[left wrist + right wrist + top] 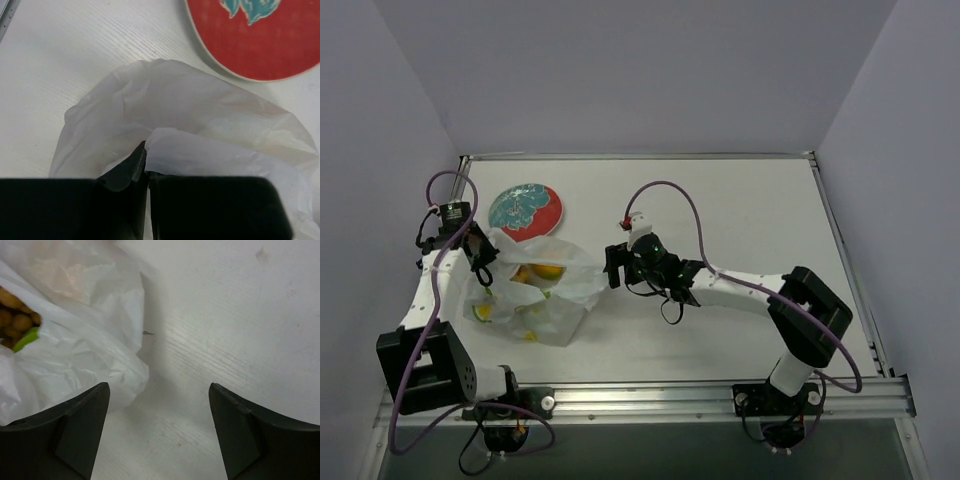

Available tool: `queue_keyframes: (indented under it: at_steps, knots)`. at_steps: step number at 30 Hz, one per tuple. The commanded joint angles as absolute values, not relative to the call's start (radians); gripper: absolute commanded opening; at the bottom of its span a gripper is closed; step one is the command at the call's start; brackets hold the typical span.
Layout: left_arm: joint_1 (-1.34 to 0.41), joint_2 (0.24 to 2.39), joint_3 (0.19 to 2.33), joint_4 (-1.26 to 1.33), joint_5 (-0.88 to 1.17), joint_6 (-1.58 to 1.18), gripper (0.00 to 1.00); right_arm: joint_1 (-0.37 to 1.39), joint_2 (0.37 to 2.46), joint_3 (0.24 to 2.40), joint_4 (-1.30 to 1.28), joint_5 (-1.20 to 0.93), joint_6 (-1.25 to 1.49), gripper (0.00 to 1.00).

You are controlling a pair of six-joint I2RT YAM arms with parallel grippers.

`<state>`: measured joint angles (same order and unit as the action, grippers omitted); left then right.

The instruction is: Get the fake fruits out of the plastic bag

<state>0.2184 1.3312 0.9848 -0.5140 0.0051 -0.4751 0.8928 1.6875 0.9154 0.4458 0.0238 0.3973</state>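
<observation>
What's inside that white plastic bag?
Through the bag show orange-yellow fruit and a yellow slice; its opening shows round berries and a green bit. Crinkled plastic covers the rest, so the count is unclear.

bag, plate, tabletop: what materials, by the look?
plastic bag: thin translucent white film with a soft sheen and fine crinkles; the fake fruits show through it.
plate: looks rigid and smooth, red face, teal pattern, pale rim; plastic or glazed ceramic, cannot tell.
table: white, matte, fine wood-like grain; likely laminate.
</observation>
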Motion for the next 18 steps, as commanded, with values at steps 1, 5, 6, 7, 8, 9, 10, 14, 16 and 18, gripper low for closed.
queue_keyframes:
  at_steps: [1, 5, 6, 7, 8, 9, 10, 14, 16, 18]
  knots:
    - [0.195, 1.241, 0.988, -0.5, 0.051, -0.485, 0.02, 0.93, 1.537, 1.015, 0.352, 0.054, 0.333, 0.77]
    - [0.184, 1.206, 0.966, -0.508, 0.081, -0.48, 0.03, 0.979, 1.474, 1.092, 0.259, 0.066, 0.305, 0.9]
    - [0.183, 1.203, 0.966, -0.508, 0.083, -0.479, 0.02, 1.003, 1.468, 1.129, 0.25, 0.078, 0.296, 0.91]
    - [0.18, 1.197, 0.963, -0.506, 0.081, -0.48, 0.02, 1.015, 1.46, 1.149, 0.241, 0.083, 0.29, 0.92]
    - [0.178, 1.187, 0.963, -0.505, 0.078, -0.48, 0.02, 1.031, 1.46, 1.172, 0.226, 0.084, 0.284, 0.93]
    - [0.178, 1.183, 0.963, -0.506, 0.074, -0.48, 0.02, 1.06, 1.465, 1.221, 0.216, 0.084, 0.267, 0.94]
    - [0.178, 1.178, 0.966, -0.506, 0.069, -0.48, 0.02, 1.077, 1.483, 1.245, 0.207, 0.08, 0.258, 0.94]
    - [0.178, 1.17, 0.963, -0.496, 0.084, -0.494, 0.02, 1.129, 1.601, 1.353, 0.216, 0.011, 0.224, 0.77]
    - [0.179, 1.169, 0.963, -0.494, 0.089, -0.499, 0.02, 1.15, 1.704, 1.391, 0.218, 0.02, 0.227, 0.58]
    - [0.179, 1.158, 0.96, -0.491, 0.091, -0.502, 0.02, 1.177, 1.768, 1.414, 0.258, 0.029, 0.242, 0.35]
